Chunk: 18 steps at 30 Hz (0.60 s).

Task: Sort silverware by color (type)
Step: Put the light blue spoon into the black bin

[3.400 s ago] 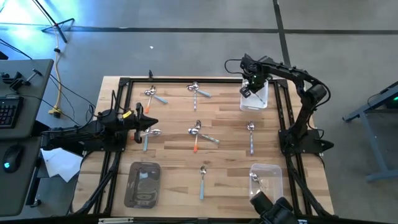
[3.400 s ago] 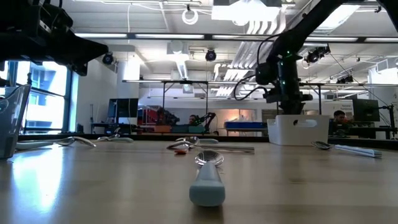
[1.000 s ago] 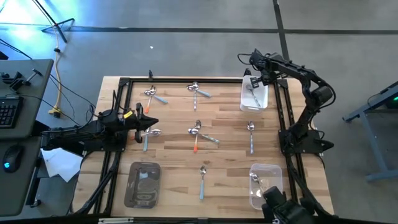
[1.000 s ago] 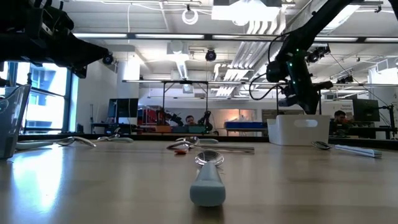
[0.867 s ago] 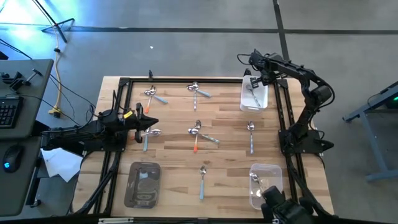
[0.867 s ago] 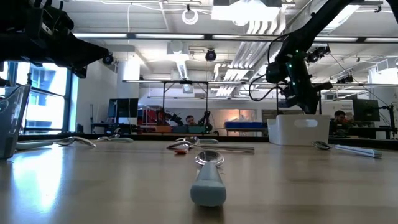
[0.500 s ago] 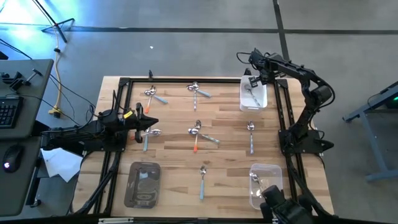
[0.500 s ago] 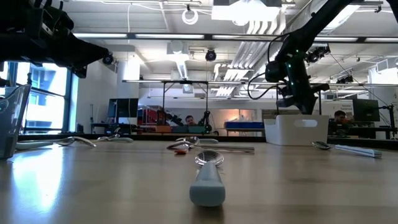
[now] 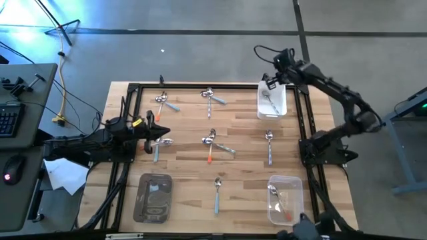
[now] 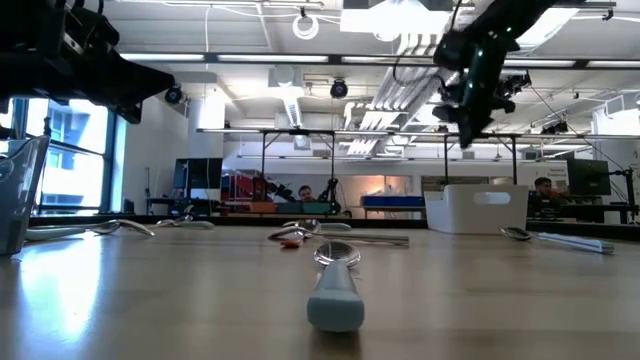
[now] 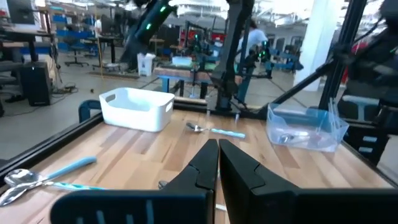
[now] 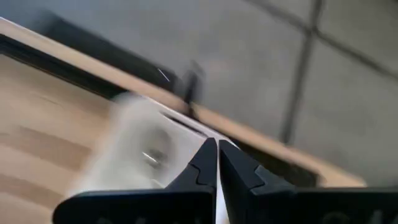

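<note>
Silverware (image 9: 212, 141) lies scattered over the table (image 9: 243, 180) around the centre orange-handled spoon; one spoon (image 9: 269, 101) sits in the white tub (image 9: 272, 101) at the far right corner. I see the right gripper (image 9: 269, 82) clenched, empty, above that tub's far rim. Left gripper (image 9: 164, 132) clenched, parked left of centre.

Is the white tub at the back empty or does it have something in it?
Not empty. From above, the white tub holds one spoon, lying loose on its floor.

Grey concrete floor (image 9: 200, 47), desk (image 9: 20, 113) beside wooden table (image 9: 240, 173).
</note>
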Tool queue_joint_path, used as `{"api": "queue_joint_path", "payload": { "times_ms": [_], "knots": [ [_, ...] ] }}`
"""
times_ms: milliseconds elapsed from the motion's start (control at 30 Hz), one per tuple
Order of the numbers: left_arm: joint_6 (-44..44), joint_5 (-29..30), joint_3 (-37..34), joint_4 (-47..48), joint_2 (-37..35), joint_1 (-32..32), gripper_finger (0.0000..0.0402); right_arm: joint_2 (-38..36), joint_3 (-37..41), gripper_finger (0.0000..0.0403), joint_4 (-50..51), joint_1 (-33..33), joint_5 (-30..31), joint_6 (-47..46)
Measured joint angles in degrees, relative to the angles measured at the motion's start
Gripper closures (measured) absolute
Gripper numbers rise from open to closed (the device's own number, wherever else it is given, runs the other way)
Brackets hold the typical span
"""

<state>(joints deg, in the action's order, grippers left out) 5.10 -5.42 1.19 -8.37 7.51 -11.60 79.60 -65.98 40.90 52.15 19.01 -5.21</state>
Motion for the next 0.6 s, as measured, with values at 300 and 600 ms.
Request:
{"api": "queue_joint_path", "payload": {
  "times_ms": [300,600],
  "knots": [
    [-0.81,0.01,7.90,4.87,11.63,-0.02,0.0397,-15.34,19.39,0.0403,-29.29,-12.52,-9.08,8.59],
    [1.07,11.25,22.16,23.41,29.91,-0.02,0.0397,-19.99,24.58,0.0402,-38.18,-20.09,-20.50,5.31]
  ]
}}
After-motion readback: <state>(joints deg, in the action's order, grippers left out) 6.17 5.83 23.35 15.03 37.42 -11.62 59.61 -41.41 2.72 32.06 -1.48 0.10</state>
